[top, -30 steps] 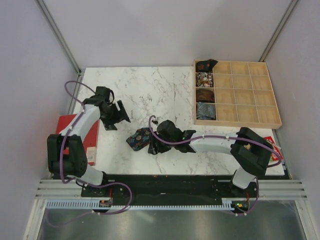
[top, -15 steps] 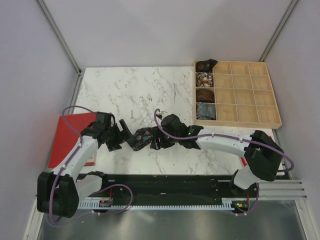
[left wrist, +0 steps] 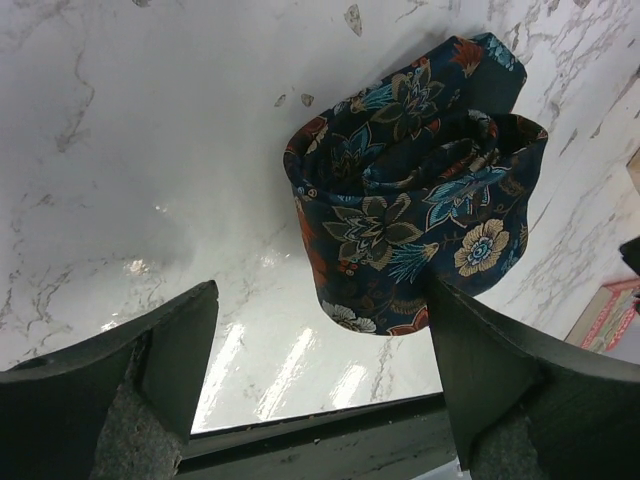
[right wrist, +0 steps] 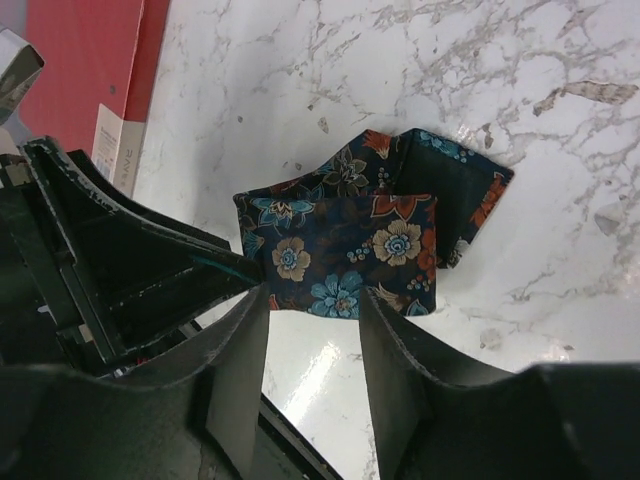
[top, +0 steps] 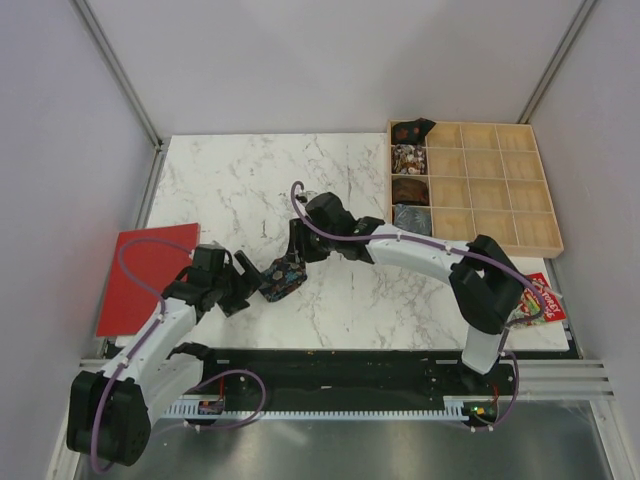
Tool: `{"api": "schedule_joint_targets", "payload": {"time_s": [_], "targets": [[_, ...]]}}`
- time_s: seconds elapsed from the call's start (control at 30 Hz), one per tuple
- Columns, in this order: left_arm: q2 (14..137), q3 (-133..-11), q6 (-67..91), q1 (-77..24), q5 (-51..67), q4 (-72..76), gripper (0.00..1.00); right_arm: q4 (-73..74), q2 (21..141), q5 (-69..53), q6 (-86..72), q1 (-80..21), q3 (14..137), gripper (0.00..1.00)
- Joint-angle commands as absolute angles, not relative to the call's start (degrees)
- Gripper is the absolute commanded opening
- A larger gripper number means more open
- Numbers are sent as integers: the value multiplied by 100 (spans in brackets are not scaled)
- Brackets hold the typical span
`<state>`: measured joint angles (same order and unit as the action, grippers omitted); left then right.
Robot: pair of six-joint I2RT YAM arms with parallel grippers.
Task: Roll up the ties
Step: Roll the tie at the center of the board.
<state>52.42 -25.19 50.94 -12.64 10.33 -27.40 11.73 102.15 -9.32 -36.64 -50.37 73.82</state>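
Marble table (top: pixel 240 190), with the tie (top: pixel 282 277) lying on it. A wooden tray (top: pixel 480 247) stands well to the tie's right and farther back. Its left column holds rolled ties (top: pixel 410 190). A red booklet (top: pixel 145 275) lies to the tie's left, apart from it.

Left gripper (left wrist: pixel 320 320) sits at the tie's near-left end. Its jaws are wide and released, and the cloth's edge lies just inside the gap. One finger (left wrist: pixel 490 370) is at or touching the cloth, and nothing is clamped.

Right gripper (right wrist: pixel 310 330) hangs over the tie's far-right end, pointing down at it. Its jaws are partly apart with table showing through the gap, and it holds nothing.

The tie is dark floral cloth in a loose folded bundle, not a tight roll. Its long axis runs near-left to far-right, so a gripper stands at each end, the left one nearer. Likely the next move depends on closing in along that axis.

A second ago the left gripper was well off to the tie's far-left. The right gripper was at the tie's right and has swung to its far side. The bundle looks shorter and more gathered.
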Motion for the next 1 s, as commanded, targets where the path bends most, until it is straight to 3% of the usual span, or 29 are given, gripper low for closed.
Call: {"api": "schedule_joint_targets", "payload": {"time_s": [0.0,0.17,0.6,0.97], "targets": [[5045,-2400,5467,-1310,782,-2110,91,1187,10747,-1414,-3639,-5019,7953,43],[4948,-2268,5511,-1318,756,-1899,90,1187,11117,-1617,-3665,-4992,8156,34],[5458,-1758,5748,-1345,1081,-756,88,1160,11698,-1468,-3586,-4904,8042,33],[5651,-1468,6064,-1564,897,-282,79,1046,12075,-1494,-3568,-4834,7937,31]]}}
